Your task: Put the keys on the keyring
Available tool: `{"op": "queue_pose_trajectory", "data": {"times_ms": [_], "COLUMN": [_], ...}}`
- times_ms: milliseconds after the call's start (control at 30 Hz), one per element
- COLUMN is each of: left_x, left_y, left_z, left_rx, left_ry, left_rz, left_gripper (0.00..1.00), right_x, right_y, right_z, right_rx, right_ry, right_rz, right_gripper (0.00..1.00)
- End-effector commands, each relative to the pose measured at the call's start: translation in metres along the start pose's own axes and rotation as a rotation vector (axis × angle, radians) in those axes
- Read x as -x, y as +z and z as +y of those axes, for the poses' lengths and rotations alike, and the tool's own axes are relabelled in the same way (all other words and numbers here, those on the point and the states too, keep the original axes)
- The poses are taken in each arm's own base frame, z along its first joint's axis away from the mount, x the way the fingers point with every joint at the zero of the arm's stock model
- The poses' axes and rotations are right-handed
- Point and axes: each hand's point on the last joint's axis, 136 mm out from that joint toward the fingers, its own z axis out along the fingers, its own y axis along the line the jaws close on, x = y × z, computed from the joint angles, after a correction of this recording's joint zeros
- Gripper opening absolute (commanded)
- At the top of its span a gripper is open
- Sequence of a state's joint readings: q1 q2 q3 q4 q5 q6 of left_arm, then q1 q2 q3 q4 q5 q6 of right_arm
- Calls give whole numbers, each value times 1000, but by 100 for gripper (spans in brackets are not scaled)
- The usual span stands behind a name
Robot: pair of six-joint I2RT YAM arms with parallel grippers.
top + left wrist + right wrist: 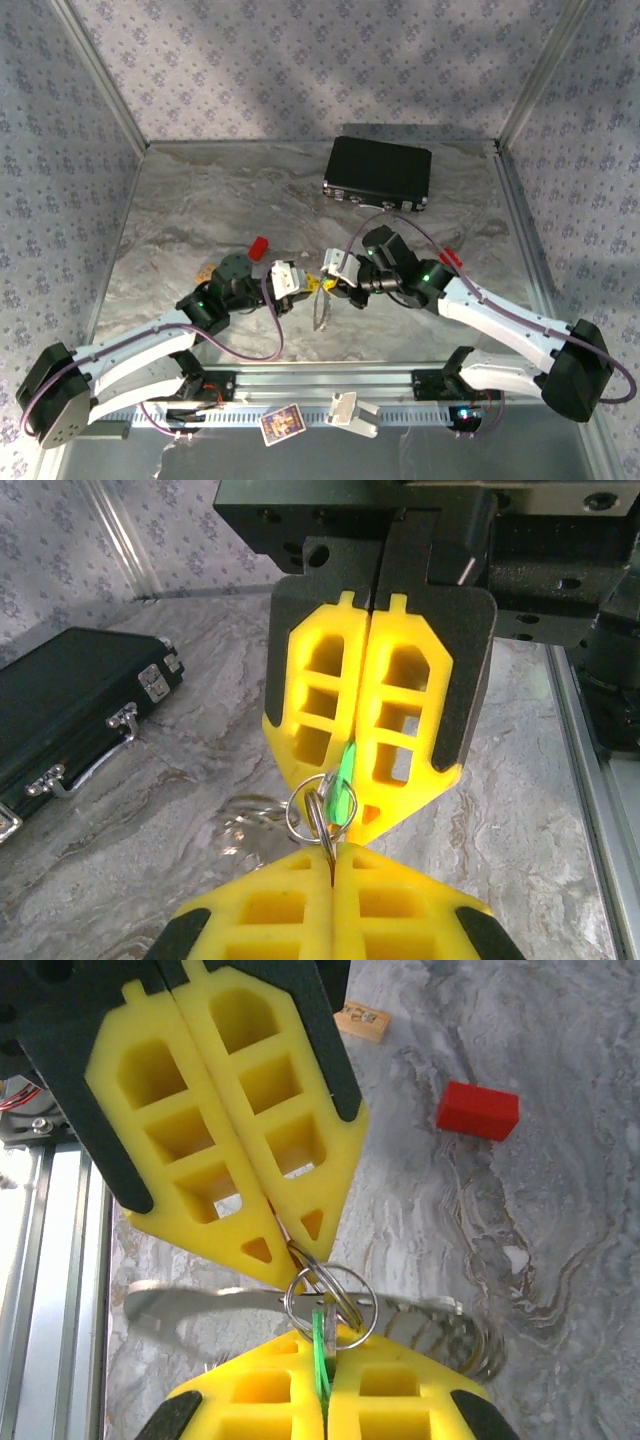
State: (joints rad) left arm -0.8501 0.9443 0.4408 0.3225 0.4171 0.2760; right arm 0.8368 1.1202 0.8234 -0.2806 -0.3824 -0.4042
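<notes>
Both tight together: left claw [332, 855] on thin silvery keyring [372, 1300], right claw [323, 1345] on flat green key [344, 785].

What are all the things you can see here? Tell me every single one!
black case: one, black, far side of table.
red block: one, red, left of centre.
tan block: one, tan, near red block.
small red piece: one, beside right arm; too small to tell.
card: one, pictured, front rail.
green key: one, between the grippers.
keyring: one, silvery, hanging between the grippers.
left gripper: yellow, shut on keyring.
right gripper: yellow, shut on green key.
</notes>
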Motion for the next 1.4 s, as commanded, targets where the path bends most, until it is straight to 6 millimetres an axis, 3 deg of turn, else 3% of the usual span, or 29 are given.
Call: {"op": "queue_pose_trajectory", "data": {"times_ms": [0,233,600,633,700,733,800,1033,1167,1367], "left_x": [15,12,3,5,7,8,13,23,20,6], "left_y": [-2,-3,2,1,0,-1,-7,-45,-82,-133], "left_z": [0,2,3,5,9,12,21,67,102,136], "left_rx": [-9,0,-5,5,32,53,112,404,659,923], "left_ry": [13,19,14,14,11,9,7,-58,-133,-276], "left_rz": [-42,-21,24,21,7,-5,-41,-109,-132,-148], "left_gripper": [0,0,0,3,33,42,52,57,62,67], "right_x": [5,-13,8,11,17,19,23,26,51,102], "right_y": [-4,-7,-26,-27,-31,-32,-35,-28,-14,15], "right_z": [-10,-18,-18,-18,-18,-18,-19,-25,-29,-26], "right_rx": [-42,-81,-108,-111,-118,-123,-133,-156,-131,-76], "right_ry": [16,6,-30,-36,-45,-51,-64,-120,-151,-179], "right_rz": [-21,72,30,25,16,14,17,64,23,-122], "right_gripper": [0,0,0,0,0,0,0,0,0,0]}}
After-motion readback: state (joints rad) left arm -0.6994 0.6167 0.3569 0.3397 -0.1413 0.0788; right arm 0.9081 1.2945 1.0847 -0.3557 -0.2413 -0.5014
